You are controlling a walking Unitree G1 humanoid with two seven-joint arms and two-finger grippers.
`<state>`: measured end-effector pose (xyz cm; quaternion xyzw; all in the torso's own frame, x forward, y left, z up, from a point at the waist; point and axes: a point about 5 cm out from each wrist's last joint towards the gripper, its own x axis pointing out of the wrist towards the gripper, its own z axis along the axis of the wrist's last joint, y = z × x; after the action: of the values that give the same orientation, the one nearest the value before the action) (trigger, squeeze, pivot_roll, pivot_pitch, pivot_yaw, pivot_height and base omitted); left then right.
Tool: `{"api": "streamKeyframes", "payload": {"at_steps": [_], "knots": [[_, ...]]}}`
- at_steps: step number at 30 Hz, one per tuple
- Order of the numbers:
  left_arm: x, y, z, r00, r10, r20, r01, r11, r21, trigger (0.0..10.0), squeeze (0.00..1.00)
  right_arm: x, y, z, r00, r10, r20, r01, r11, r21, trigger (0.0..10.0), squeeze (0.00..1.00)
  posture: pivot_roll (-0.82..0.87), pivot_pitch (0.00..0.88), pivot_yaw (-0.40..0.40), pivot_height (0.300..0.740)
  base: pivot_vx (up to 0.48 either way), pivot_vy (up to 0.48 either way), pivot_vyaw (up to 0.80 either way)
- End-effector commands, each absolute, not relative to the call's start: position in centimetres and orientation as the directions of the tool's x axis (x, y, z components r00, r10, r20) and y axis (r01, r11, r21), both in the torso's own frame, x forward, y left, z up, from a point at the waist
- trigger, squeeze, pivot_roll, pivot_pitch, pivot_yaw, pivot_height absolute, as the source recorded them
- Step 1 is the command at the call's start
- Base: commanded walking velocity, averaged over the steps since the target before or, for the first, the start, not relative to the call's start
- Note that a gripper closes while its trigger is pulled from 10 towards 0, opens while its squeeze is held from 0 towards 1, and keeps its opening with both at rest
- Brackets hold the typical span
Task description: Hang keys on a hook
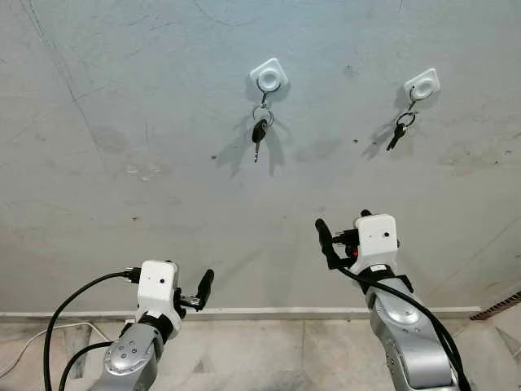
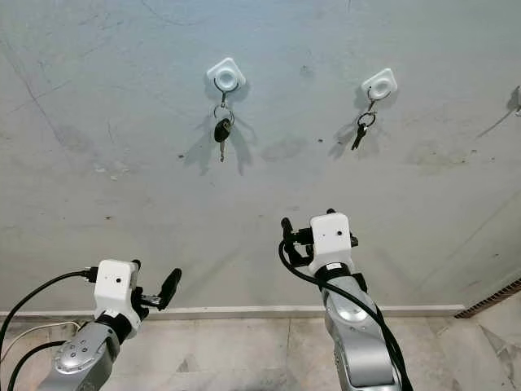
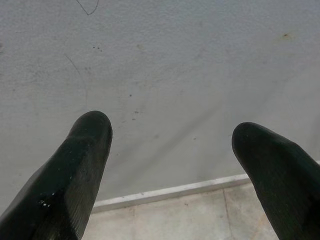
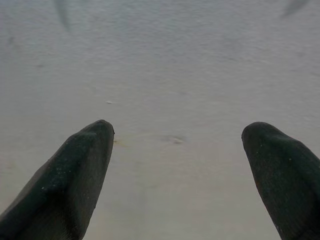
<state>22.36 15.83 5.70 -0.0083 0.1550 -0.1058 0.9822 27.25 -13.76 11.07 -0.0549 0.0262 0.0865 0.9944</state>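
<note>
Two key sets (image 1: 259, 130) are seen hung from white hooks (image 1: 269, 76) at twelve and one o'clock, blades pointing down. In wrist views, left gripper (image 3: 170, 160) and right gripper (image 4: 175, 165) jaws are held apart, empty.

We cannot read any text, label, brand or number in these pictures. The grey wall (image 1: 163, 122) in the upper part of the frame carries cracks and stains. The white hooks (image 1: 269, 75) have no writing that we can make out.

A grey wall (image 1: 122, 122) carries two white hooks (image 1: 269, 75) (image 1: 422, 82), each holding keys (image 1: 258, 132) (image 1: 398, 133).
</note>
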Motion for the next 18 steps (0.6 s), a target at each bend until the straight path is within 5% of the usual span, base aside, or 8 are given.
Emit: {"api": "streamKeyframes", "payload": {"at_steps": [1, 13, 18], "knots": [[22.4, 15.71, 6.01, 0.931, -0.222, -0.291, 0.22, 0.975, -0.04, 10.0, 0.0, 27.22, -13.62, 10.96, 0.982, 0.178, -0.066, -0.184, 0.977, -0.106, 10.0, 0.0, 0.05, 0.072, -0.019, 0.74, 0.0, 0.0, 0.0], [22.29, 15.64, 5.96, 0.927, -0.233, -0.294, 0.23, 0.972, -0.044, 10.0, 0.0, 27.42, -13.86, 11.0, 0.984, 0.168, -0.065, -0.175, 0.979, -0.104, 10.0, 0.0, 0.05, 0.074, -0.017, 0.74, 0.0, 0.0, 0.0], [22.25, 15.6, 5.93, 0.926, -0.235, -0.295, 0.232, 0.972, -0.046, 10.0, 0.0, 27.35, -13.87, 10.98, 0.984, 0.166, -0.067, -0.172, 0.98, -0.103, 10.0, 0.0, 0.05, 0.078, -0.017, 0.74, -0.266, 0.0, 0.0]]}}
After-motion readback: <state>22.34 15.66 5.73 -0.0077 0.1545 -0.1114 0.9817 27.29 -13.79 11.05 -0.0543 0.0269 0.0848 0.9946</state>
